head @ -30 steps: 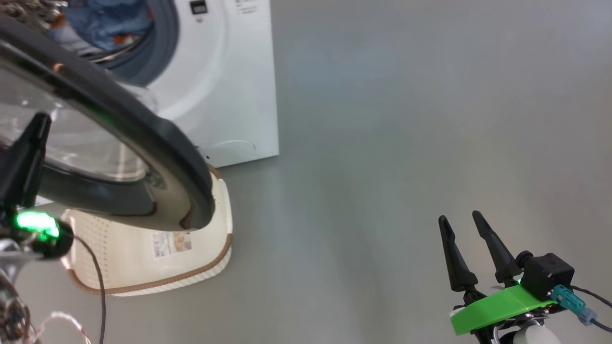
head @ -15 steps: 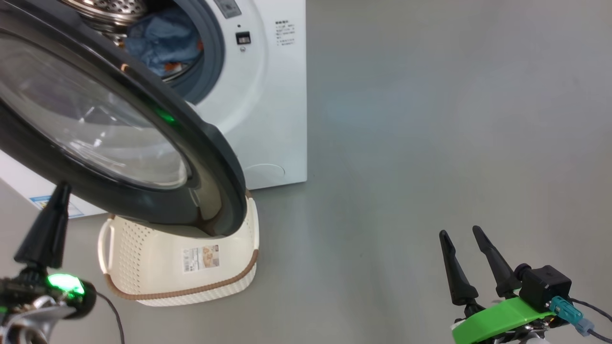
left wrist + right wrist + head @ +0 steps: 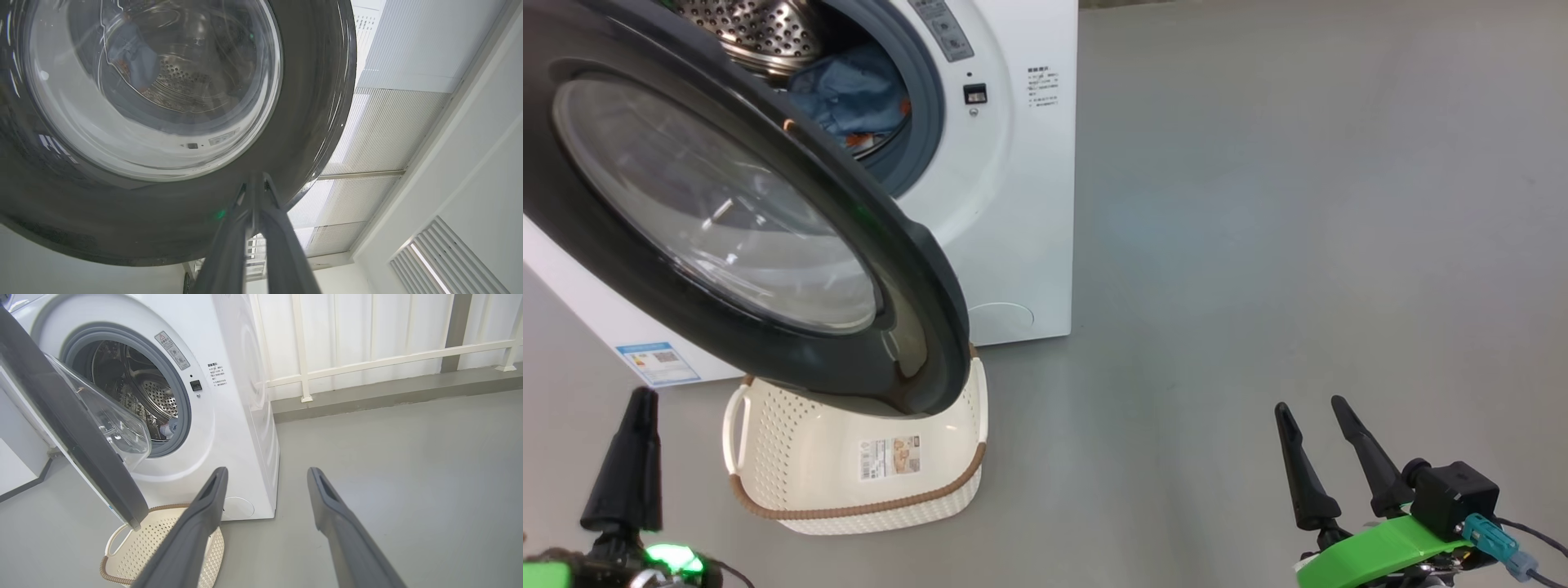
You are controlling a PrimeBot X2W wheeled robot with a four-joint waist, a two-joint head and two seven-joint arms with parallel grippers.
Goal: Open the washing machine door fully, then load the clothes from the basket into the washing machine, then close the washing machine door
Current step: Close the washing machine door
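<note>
Head view finds clothes — right wrist view, a railing

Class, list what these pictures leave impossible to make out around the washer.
- Basket, head view: rear hidden by the washing machine door.
- Clothes, head view: the door covers part; count unclear.
- Washing machine labels, head view: print too small.
- Left gripper, left wrist view: whether it touches the door cannot be told.

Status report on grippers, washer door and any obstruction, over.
Left gripper shut, empty, below door. Right gripper open, empty. Door part open, clothes inside drum. Empty basket sits under door's edge.
</note>
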